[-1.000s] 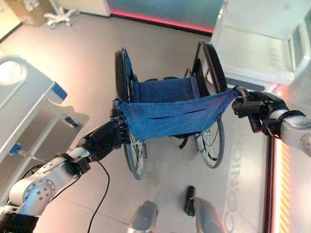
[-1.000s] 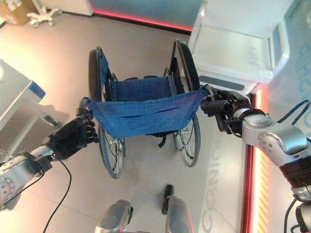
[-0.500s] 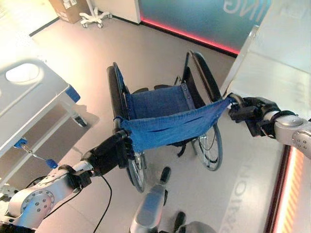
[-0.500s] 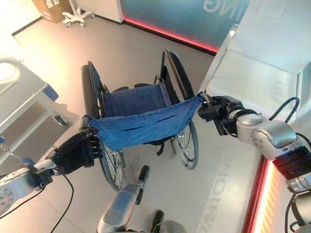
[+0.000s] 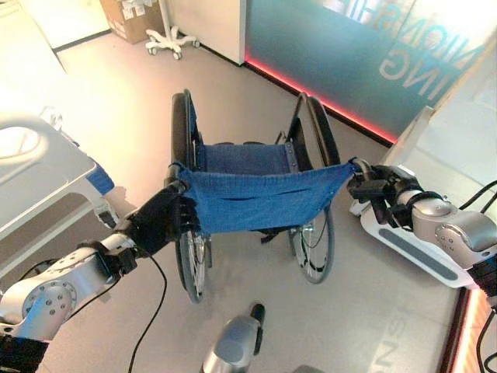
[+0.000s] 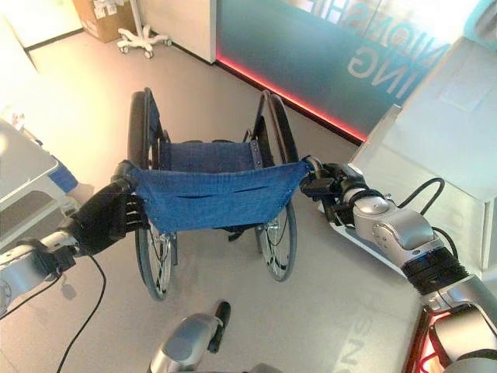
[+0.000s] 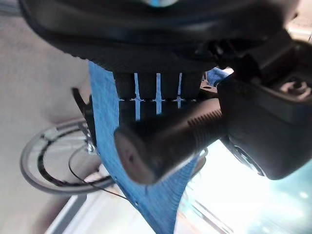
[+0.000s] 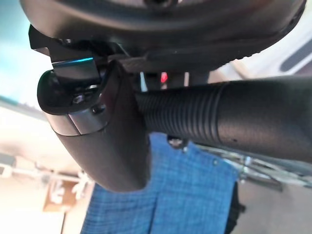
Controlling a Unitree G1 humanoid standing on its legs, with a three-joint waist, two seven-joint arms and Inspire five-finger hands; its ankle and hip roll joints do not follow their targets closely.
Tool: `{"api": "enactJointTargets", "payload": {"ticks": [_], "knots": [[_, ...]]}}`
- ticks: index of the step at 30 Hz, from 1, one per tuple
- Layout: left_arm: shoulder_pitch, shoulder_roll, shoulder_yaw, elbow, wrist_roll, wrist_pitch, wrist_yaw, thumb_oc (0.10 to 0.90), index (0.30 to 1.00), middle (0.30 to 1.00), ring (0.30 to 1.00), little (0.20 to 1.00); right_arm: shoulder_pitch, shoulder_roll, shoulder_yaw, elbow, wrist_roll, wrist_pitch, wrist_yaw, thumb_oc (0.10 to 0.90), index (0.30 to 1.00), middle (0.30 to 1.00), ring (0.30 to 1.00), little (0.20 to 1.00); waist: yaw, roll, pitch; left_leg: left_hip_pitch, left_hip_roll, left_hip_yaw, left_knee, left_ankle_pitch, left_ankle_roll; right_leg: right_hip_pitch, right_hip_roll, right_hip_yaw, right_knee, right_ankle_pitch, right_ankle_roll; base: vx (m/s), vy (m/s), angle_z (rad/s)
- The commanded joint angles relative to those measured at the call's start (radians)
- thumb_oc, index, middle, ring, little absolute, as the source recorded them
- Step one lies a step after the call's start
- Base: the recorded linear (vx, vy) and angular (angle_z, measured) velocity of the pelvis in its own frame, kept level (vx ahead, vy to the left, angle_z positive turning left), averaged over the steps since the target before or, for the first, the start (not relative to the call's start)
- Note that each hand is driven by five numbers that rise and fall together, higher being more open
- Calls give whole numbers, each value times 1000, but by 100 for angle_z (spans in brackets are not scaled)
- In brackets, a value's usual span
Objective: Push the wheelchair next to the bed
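Observation:
The wheelchair [image 5: 256,194] has a blue fabric back and seat, black armrests and large spoked wheels; it stands in the middle of the floor, facing away from me. My left hand [image 5: 159,221] is curled round its left push handle [image 7: 161,141]. My right hand [image 5: 380,190] grips the right push handle [image 8: 229,117]. The bed [image 5: 39,183], white with blue corner bumpers, lies at the left edge, a short way from the wheelchair's left wheel [image 5: 190,256].
A second white bed or couch [image 6: 435,155] runs along the right, close to my right arm. A teal wall with a red light strip [image 5: 326,101] is ahead. A cardboard box [image 5: 136,19] and a wheeled stand base [image 5: 171,39] sit at the far left.
The view has swung: the wall ahead shows more and the white bed on the right sits lower in view, alongside my right arm. The wheelchair has rolled forward. Both hands stay on the handles.

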Motion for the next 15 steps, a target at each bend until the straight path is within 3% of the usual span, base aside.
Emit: {"api": "enactJointTargets", "payload": {"ticks": [1,3,6,10,13,15], "knots": [[-137,64,82,54,17,-181,-62,400,300,300,300,300,-144,32,78,-172,34,-147,176,400,300,300,300,300,-41,37,-77,-71,-39,-182,78,-32,-103,23,23,-82,-475,229,-58,294,-188,53],[-151,67,71,65,19,-198,-87,400,300,300,300,300,-175,32,88,-143,32,-155,178,400,300,300,300,300,-55,37,-52,-30,-39,-211,103,-74,-106,-10,-17,-91,-586,253,-51,287,-273,36],[-167,78,43,56,16,-210,-101,400,300,300,300,300,-262,23,121,-138,107,-142,118,400,300,300,300,300,-85,17,-17,62,-37,-265,138,-197,-106,-126,-126,-51,-753,414,5,429,-406,45],[-122,69,64,12,57,-217,-114,400,300,300,300,300,-337,-1,123,-193,211,-80,68,400,300,300,300,300,-86,-8,-12,141,13,-319,159,-284,-117,-164,-170,-34,-799,463,36,515,-411,80],[-70,36,92,-31,73,-205,-133,400,300,300,300,300,-370,-1,126,-142,223,-58,103,400,300,300,300,300,-70,-38,-41,148,47,-353,228,-240,-143,-120,-137,-68,-746,427,32,595,-449,71],[-59,27,101,-51,67,-191,-125,400,300,300,300,300,-377,-8,128,-128,231,-51,116,400,300,300,300,300,-74,-41,-54,170,79,-345,262,-173,-169,-108,-119,-93,-731,410,10,369,-258,98]]}}
